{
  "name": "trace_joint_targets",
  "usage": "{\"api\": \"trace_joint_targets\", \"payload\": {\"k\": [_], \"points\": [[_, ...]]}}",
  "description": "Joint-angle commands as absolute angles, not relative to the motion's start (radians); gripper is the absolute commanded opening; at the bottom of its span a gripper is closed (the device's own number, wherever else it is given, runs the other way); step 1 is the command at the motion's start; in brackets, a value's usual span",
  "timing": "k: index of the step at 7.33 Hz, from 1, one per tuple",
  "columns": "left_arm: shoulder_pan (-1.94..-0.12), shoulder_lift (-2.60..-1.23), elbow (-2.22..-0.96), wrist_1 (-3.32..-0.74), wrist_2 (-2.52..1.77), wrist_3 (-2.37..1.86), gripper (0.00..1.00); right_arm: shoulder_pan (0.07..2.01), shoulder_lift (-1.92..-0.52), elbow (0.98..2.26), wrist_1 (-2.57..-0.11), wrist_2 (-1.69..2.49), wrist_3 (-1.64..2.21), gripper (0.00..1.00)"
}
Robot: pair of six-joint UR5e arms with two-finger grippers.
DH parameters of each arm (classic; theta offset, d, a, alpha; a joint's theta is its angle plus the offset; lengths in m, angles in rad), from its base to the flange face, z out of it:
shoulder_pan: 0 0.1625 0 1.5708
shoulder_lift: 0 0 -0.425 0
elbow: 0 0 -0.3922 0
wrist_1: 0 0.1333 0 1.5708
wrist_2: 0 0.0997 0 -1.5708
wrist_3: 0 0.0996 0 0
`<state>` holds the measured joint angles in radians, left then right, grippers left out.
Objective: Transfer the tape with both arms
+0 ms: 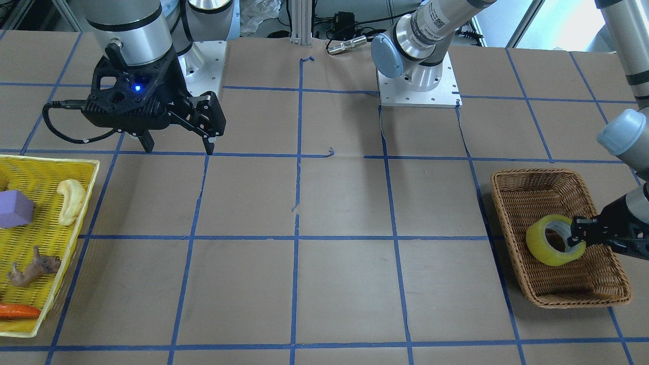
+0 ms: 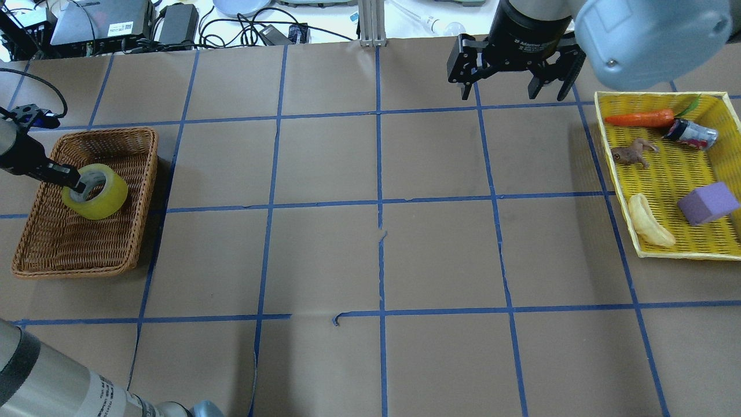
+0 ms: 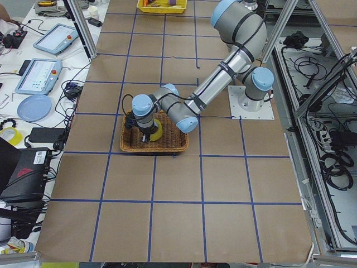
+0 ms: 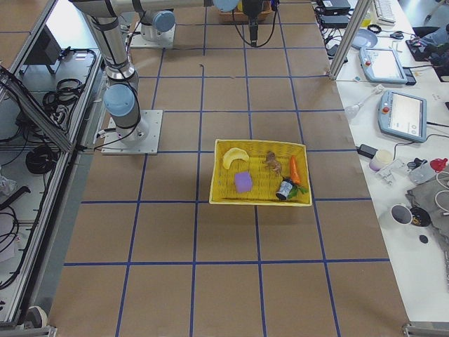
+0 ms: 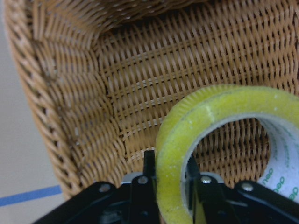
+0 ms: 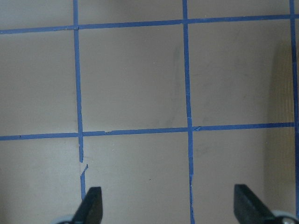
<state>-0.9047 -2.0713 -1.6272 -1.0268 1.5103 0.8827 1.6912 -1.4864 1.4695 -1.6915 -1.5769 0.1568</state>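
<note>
The yellow-green tape [image 1: 545,251] with a grey-white core lies roughly flat inside a brown wicker basket [image 1: 532,185]. It also shows in the overhead view [image 2: 111,200] and the left wrist view [image 5: 201,121]. My left gripper [image 1: 578,238] is shut on the roll's wall, one finger inside the core and one outside [image 5: 149,170]. I cannot tell whether the roll touches the basket floor. My right gripper [image 2: 510,92] is open and empty. It hangs above the table near its own base, far from the tape, with bare table under it [image 6: 170,205].
A yellow mesh tray [image 2: 683,174] at the robot's right holds a carrot [image 2: 639,119], a toy animal [image 2: 631,154], a can, a banana [image 2: 648,220] and a purple block [image 2: 709,202]. The wicker basket [image 2: 35,231] sits at the robot's left. Blue tape lines grid the brown table.
</note>
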Motion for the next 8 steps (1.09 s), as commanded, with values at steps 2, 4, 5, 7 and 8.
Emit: {"api": "trace_joint_targets", "payload": {"k": [2,4,5,7,8], "points": [[-0.961,-1.994,-1.620,-1.075,1.514,0.879,1.00,1.690,-1.486,1.468,-1.692,-1.577,0.158,1.00],[-1.088,-1.916,-1.551,-1.183,1.516,0.844,1.00,1.692,-1.485,1.470,-1.693,-1.577,0.158,1.00],[-1.167,-1.879,-1.530,-1.237,1.516,0.789,1.00,1.692,-1.485,1.470,-1.700,-1.577,0.158,1.00],[-1.264,-1.833,-1.529,-1.319,1.519,0.651,1.00,1.692,-1.483,1.470,-1.713,-1.575,0.158,1.00],[-1.320,-1.810,-1.534,-1.322,1.528,0.567,1.00,1.695,-1.480,1.470,-1.732,-1.575,0.156,1.00]]}}
